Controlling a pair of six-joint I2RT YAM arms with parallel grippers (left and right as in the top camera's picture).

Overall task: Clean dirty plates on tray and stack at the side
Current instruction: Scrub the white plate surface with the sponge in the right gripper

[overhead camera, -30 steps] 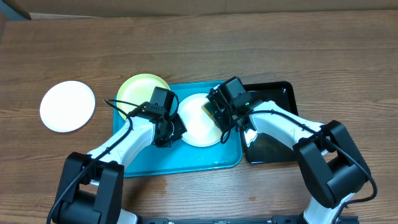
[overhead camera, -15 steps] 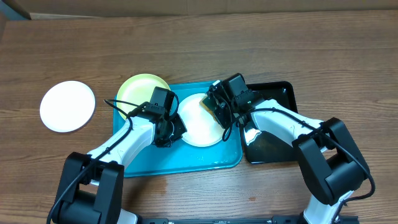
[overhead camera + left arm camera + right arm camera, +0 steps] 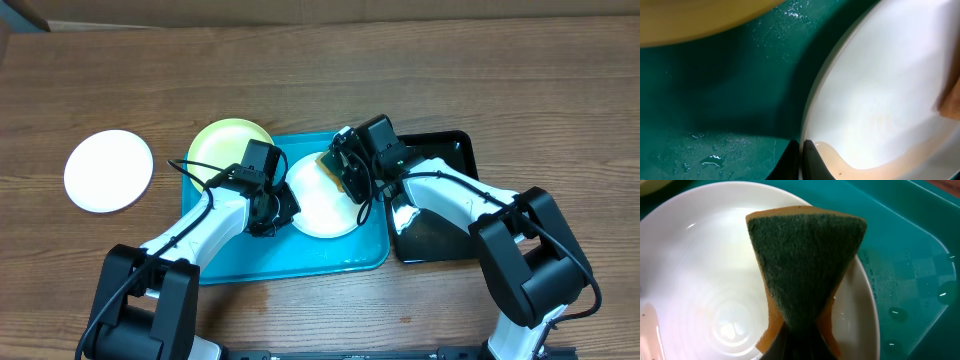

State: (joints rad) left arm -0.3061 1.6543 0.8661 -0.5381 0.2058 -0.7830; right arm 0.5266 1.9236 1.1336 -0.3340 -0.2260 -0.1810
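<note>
Change: my right pincer [image 3: 345,172], pinching the sponge [image 3: 805,265], has slid a bit up-left across the white plate [image 3: 315,210].
Hold: my left pincer [image 3: 801,160] is clamped on that plate's rim, inside the tray [image 3: 300,258].
Meaning: still scrubbing, I reckon; stacking comes later.

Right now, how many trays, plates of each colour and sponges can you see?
Trays: 2, the turquoise tray and the black tray
White plates: 2, the far-left white plate and the white plate on the turquoise tray
Yellow-green plate: 1
Sponge: 1
Total: 6
</note>
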